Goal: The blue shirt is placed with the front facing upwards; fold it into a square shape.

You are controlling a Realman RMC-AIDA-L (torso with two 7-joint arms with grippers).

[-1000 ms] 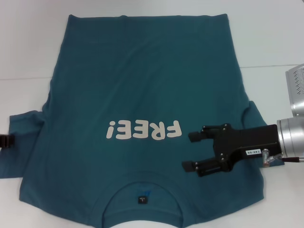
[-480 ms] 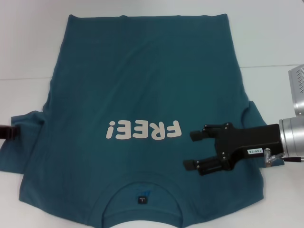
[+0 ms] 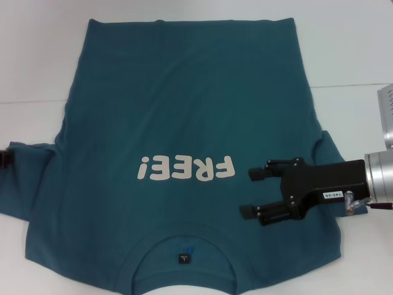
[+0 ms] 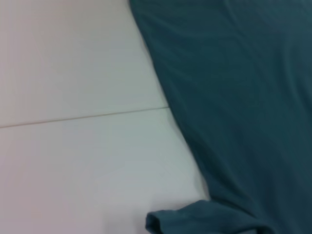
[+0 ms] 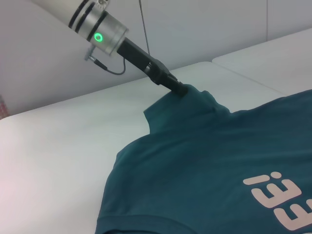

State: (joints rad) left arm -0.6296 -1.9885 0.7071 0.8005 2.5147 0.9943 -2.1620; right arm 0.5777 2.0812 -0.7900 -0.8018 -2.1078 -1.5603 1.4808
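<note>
Since a second ago the left hand (image 3: pixel 3 158) has risen a little, lifting the end of the left sleeve with it; the right hand (image 3: pixel 253 192) has shifted only slightly toward the right. Around the blue shirt (image 3: pixel 184 123) there is only the white desk (image 3: pixel 37 61), crossed by a thin seam line, and nothing lies in the way. Only a dark sliver of the left hand shows at the head view's edge; in the right wrist view its tip (image 5: pixel 176 87) is closed on the sleeve's end, the cloth lifted into a small peak. The shirt lies spread front up, collar nearest the robot and partly cut off, its white "FREE!" lettering (image 3: pixel 186 168) visible. The right hand hovers over the shirt's right shoulder, beside the lettering, its fingers spread apart and holding nothing.
</note>
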